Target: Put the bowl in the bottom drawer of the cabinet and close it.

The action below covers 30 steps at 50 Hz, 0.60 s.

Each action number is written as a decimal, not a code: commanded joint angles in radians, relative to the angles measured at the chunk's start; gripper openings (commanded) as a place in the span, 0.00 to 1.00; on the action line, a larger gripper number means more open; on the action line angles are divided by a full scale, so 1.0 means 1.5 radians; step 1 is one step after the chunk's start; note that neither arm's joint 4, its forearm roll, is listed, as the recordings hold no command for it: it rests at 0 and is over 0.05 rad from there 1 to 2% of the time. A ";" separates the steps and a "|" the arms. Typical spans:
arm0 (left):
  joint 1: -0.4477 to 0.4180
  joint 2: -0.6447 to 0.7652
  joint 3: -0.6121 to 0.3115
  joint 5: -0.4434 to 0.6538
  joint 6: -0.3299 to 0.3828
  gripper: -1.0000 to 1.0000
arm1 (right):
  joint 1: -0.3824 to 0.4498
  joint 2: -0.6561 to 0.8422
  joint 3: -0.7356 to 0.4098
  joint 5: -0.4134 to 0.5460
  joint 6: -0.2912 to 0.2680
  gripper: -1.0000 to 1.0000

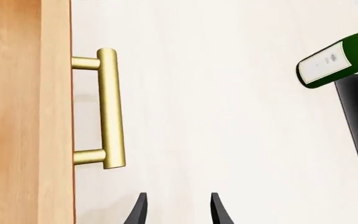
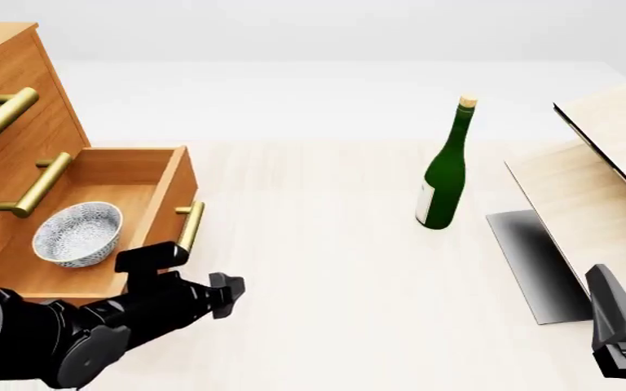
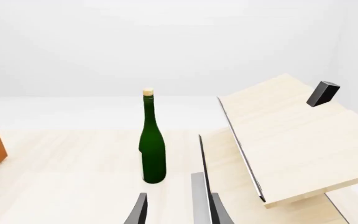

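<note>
so the bowl (image 2: pixel 78 234) is sitting inside the bottom drawer (image 2: pixel 139 175) of the cabinet (image 2: pixel 9 90), and that drawer is pulled right out over the table (image 2: pixel 335 269). the bowl rests upright on the drawer floor, closer to the cabinet body than to the drawer front, touching nothing but the wood under it.

left gripper (image 1: pixel 176 210) is out in front of the drawer, empty. in the left wrist view the two dark fingertips (image 1: pixel 138 212) stand apart with just bare tabletop between them, so the jaws are open at a medium gap and holding nothing. the brass bar handle (image 1: pixel 108 108) on the drawer front is off to one side of the fingers, close but not between them and not touching. from the front view the left arm (image 2: pixel 95 326) sits just beside the drawer's front corner, with the bowl back behind the drawer front, well clear of the jaws.

right gripper (image 3: pixel 176 210) is low at the near right corner, also spread open with nothing in it. the green bottle (image 2: pixel 443 167) stands upright mid-table, and the pale wood slanted panels (image 2: pixel 606 163) lean on the right side.
</note>
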 commanded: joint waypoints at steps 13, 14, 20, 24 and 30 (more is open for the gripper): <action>0.069 0.012 0.010 -0.002 0.007 1.00 | 0.000 0.000 0.000 0.000 0.000 1.00; 0.072 0.012 0.011 -0.002 0.009 1.00 | 0.000 0.000 0.000 0.000 0.000 1.00; 0.078 0.010 0.015 -0.001 0.009 1.00 | 0.000 0.000 0.000 0.000 0.000 1.00; 0.086 0.011 0.018 -0.001 0.012 1.00 | 0.000 0.000 0.000 0.000 0.000 1.00; 0.103 0.003 0.021 0.004 0.022 1.00 | 0.000 0.000 0.000 0.000 0.000 1.00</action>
